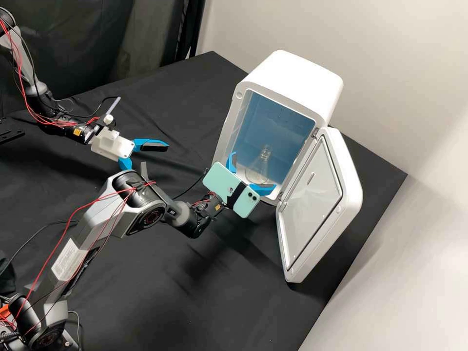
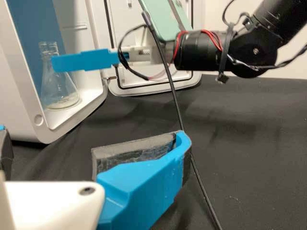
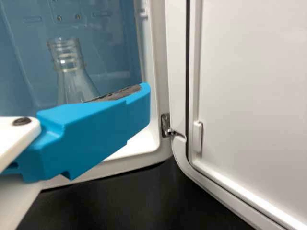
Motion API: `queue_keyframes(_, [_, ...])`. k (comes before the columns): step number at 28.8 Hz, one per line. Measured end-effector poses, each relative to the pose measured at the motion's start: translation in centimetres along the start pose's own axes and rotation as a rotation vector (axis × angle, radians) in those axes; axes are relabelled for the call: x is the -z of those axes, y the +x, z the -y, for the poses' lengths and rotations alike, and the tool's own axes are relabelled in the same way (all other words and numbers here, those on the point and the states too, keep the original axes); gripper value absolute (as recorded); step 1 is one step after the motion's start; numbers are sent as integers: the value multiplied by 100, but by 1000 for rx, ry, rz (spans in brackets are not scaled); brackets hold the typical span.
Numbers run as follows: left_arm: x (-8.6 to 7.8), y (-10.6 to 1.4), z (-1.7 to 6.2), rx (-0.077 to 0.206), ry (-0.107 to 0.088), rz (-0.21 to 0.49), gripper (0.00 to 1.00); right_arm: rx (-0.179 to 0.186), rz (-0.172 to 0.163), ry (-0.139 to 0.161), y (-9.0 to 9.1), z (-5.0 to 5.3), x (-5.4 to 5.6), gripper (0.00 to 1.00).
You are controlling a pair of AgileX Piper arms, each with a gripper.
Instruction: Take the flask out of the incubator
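The right gripper (image 1: 251,174) is hovering at the open incubator (image 1: 292,83), fingers spread apart, ready to straddle the flask (image 1: 262,161).

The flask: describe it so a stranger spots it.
On the black bench stands a white box-shaped incubator, door open. In its blue chamber stands a clear glass conical flask, upright. It alone there is transparent, with a narrow ribbed neck.

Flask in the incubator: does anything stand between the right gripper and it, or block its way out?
Nothing visible does. The door hangs wide open, the flask stands alone inside the incubator, and the right gripper sits at the opening, fingers open toward it.
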Motion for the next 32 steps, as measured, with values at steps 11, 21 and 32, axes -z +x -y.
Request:
queue_keyframes(11, [0,0,0,0,0,0,100,-9,-10,-3,109,2,-29,100])
queue_keyframes(21, [0,0,0,0,0,0,100,31,52,2,142,113,-211,100])
queue_keyframes(32, [0,0,0,0,0,0,100,19,72,3,132,55,-292,100])
